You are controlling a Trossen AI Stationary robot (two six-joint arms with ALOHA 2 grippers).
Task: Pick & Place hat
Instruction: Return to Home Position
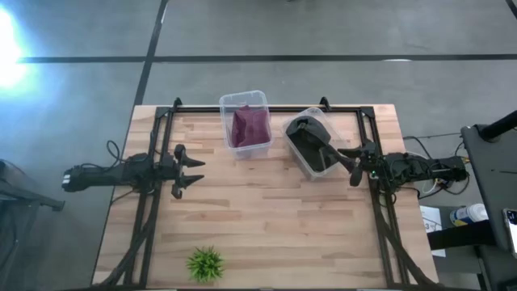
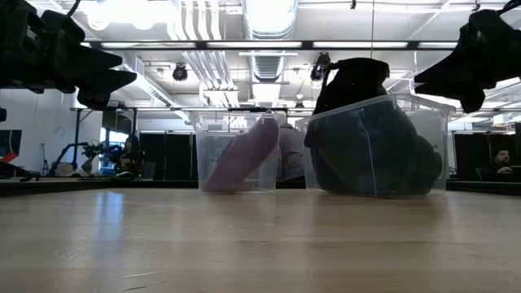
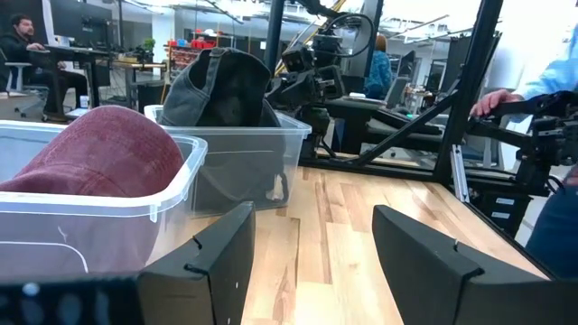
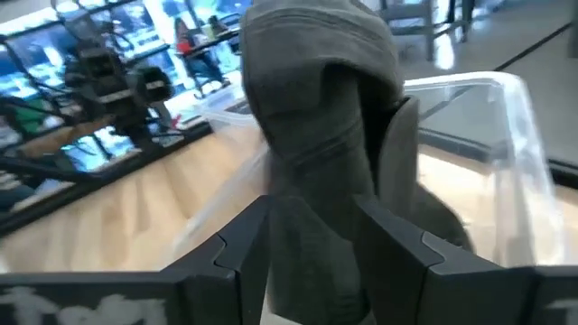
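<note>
A dark grey hat (image 1: pixel 311 139) sits in the right clear bin (image 1: pixel 321 114) at the table's far middle. Its crown stands up above the rim (image 2: pixel 352 80). A maroon hat (image 1: pixel 250 125) leans inside the left clear bin (image 1: pixel 244 97). My right gripper (image 1: pixel 333 153) reaches over the right bin's near-right corner. It is open, and in its wrist view the dark hat's raised part (image 4: pixel 312 108) shows between the fingers, around the gripper (image 4: pixel 312 244). My left gripper (image 1: pixel 192 171) waits open above the table's left side, pointing level across the table to the right. My right gripper comes level from the table's right at the dark hat's raised crown (image 4: pixel 316 181), one finger (image 4: pixel 244 244) on either side of it. I cannot tell whether the fingers touch the cloth. The hat's lower part rests in the bin.
A small green plant (image 1: pixel 205 263) stands at the near edge, left of centre. A black frame (image 1: pixel 266 108) runs along the table's far edge and down both sides. Bare wood lies between the bins and the near edge. People and desks show in the room beyond.
</note>
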